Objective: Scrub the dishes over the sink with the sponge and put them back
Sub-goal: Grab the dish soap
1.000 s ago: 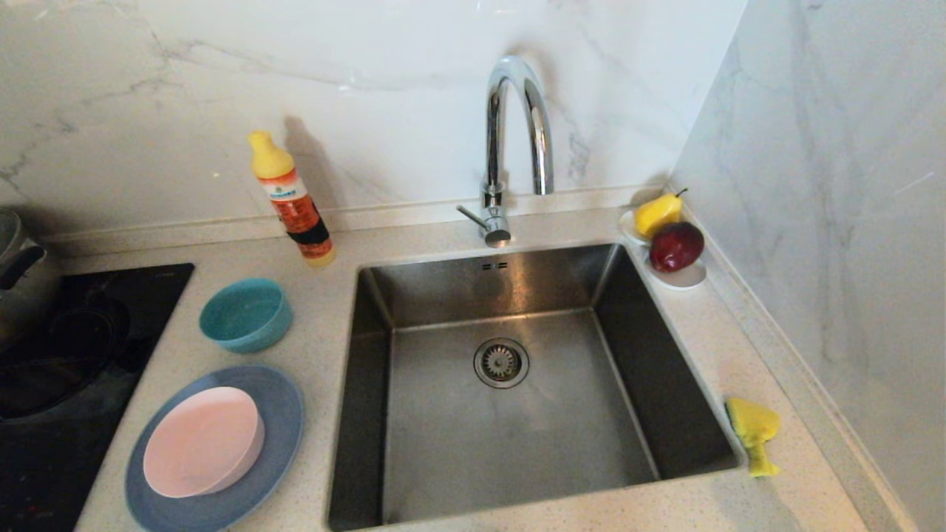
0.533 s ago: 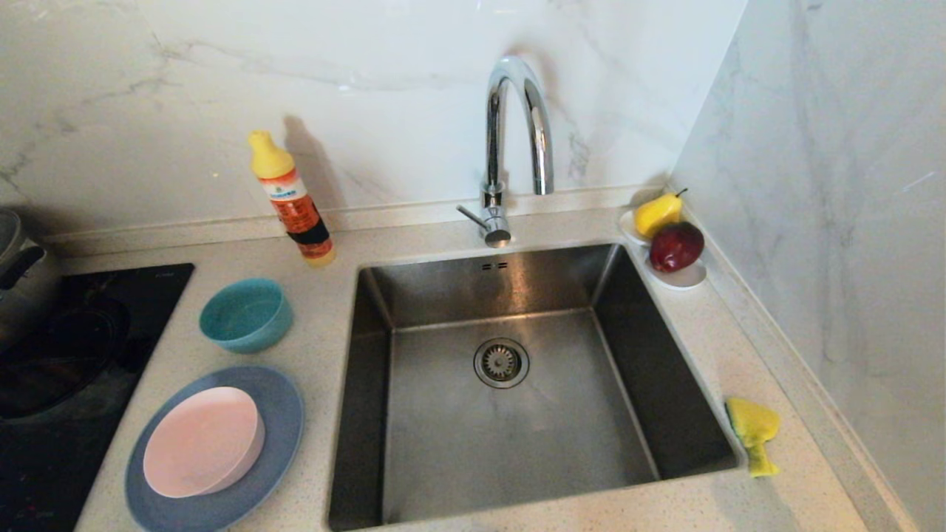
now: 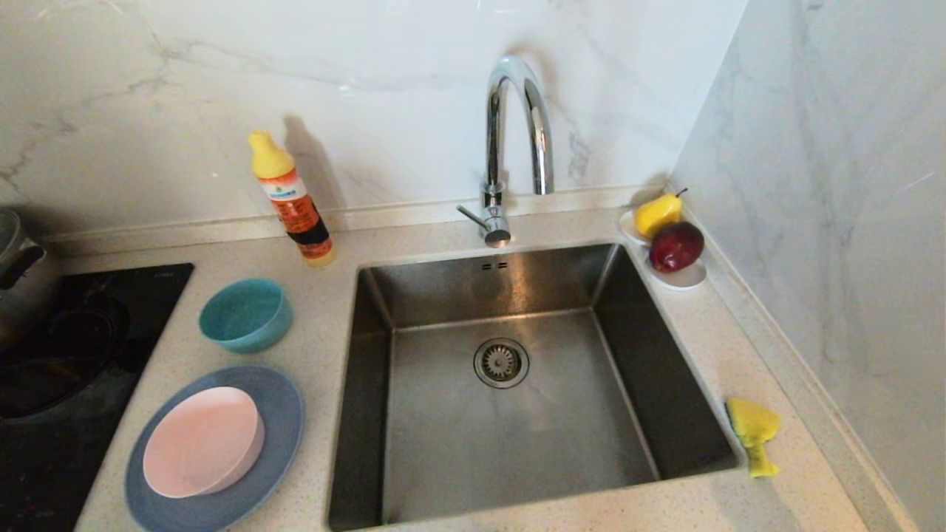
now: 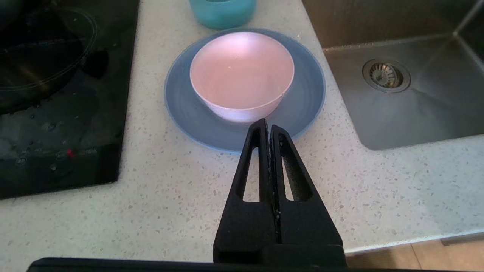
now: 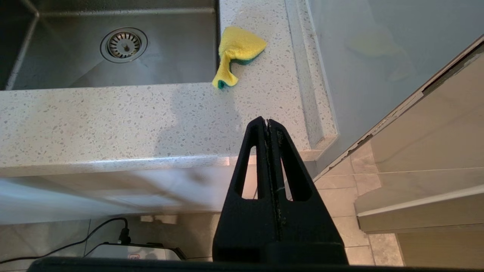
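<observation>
Sink [image 3: 510, 414] centre of bench [image 3: 325, 347], steel, drain in middle. Plate [image 3: 277, 443] on bench left of sink, near edge; pink bowl [image 3: 203, 441] upright on it, off-centre toward left. Teal bowl [image 3: 245, 314] upright, just beyond plate. Sponge [image 3: 752, 432] on bench right of sink, by its near right corner; crumpled, long axis near-to-far, narrow end pointing near. Left gripper [image 4: 269, 128] near plate's near rim, above bench, fingers closed, empty. Right gripper [image 5: 267, 122] at bench's near edge, nearer than sponge, fingers closed, empty.

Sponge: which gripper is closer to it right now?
Right. The right gripper hangs off the counter's front edge, short of the sponge; the left gripper sits by the plate, across the sink.
</observation>
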Robot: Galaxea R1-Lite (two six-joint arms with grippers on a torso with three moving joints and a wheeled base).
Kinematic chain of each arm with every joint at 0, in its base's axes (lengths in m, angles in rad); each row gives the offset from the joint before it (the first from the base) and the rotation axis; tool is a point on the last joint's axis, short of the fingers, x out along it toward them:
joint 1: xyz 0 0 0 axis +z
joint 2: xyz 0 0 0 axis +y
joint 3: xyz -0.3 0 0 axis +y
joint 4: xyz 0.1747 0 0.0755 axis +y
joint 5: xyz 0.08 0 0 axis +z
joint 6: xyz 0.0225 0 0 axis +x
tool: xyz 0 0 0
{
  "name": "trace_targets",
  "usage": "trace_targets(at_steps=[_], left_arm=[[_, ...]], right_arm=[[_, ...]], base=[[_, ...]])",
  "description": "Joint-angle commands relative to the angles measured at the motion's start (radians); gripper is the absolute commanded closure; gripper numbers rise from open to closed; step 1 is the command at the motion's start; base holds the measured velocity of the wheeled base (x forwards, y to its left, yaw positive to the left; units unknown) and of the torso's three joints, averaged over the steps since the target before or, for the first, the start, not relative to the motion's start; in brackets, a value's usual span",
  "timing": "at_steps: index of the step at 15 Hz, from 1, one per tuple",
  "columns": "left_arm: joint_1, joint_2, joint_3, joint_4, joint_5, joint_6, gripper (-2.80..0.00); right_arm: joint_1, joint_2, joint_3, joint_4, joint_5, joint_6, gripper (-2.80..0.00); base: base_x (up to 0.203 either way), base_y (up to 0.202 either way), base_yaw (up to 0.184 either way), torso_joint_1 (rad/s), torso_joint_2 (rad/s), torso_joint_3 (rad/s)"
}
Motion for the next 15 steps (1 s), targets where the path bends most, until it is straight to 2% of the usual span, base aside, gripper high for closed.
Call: trace_targets(at_steps=[1,5,11,15], left_arm=[[0.000,0.054,-0.119,0.015,0.003,0.000,0.00],[0.000,0.421,-0.298,0.003,0.032,-0.030,0.00],[-0.001,1.101,-0.487,-0.271,0.062,-0.094,0.00],[-0.004,1.416,-0.611,-0.435,0.075,-0.116,0.00]], right_arm=[[0.000,0.000,0.000,0.001,0.000,0.000,0.00],[0.000,0.000,0.000,0.000,0.000,0.000,0.00],[0.000,0.000,0.000,0.001,0.000,0.000,0.00],[0.000,0.000,0.000,0.001,0.000,0.000,0.00]], base=[[0.000,0.000,0.000,0.000,0.00,0.000],[0.000,0.000,0.000,0.000,0.00,0.000],[0.000,0.000,0.000,0.000,0.00,0.000],[0.000,0.000,0.000,0.000,0.00,0.000]])
